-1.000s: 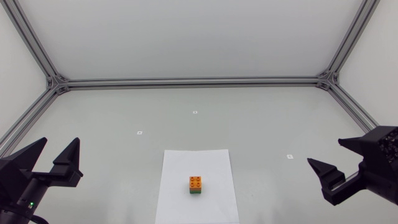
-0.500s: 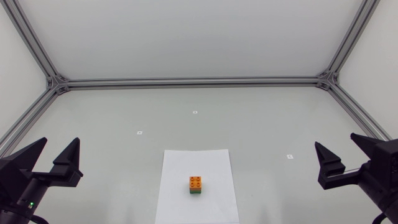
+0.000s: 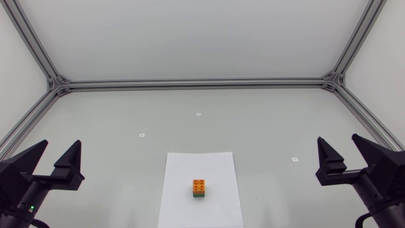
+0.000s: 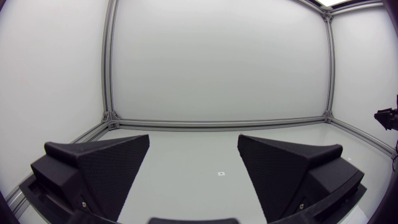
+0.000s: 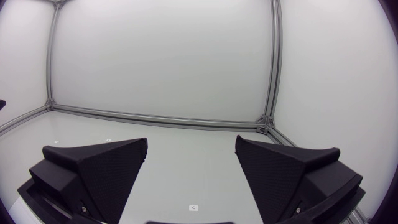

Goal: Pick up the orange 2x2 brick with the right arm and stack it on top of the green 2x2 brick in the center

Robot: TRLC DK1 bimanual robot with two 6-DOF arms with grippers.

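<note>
Head view: orange brick (image 3: 199,185) atop green brick (image 3: 199,195) (left hand (image 3: 61,144), right hand (image 3: 338,139) gape empty).

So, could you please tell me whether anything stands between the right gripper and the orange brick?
Nothing visible does. The orange 2x2 brick sits atop the green 2x2 brick on the white paper sheet; only bare table and a small flat marker lie between it and the open right gripper.
</note>
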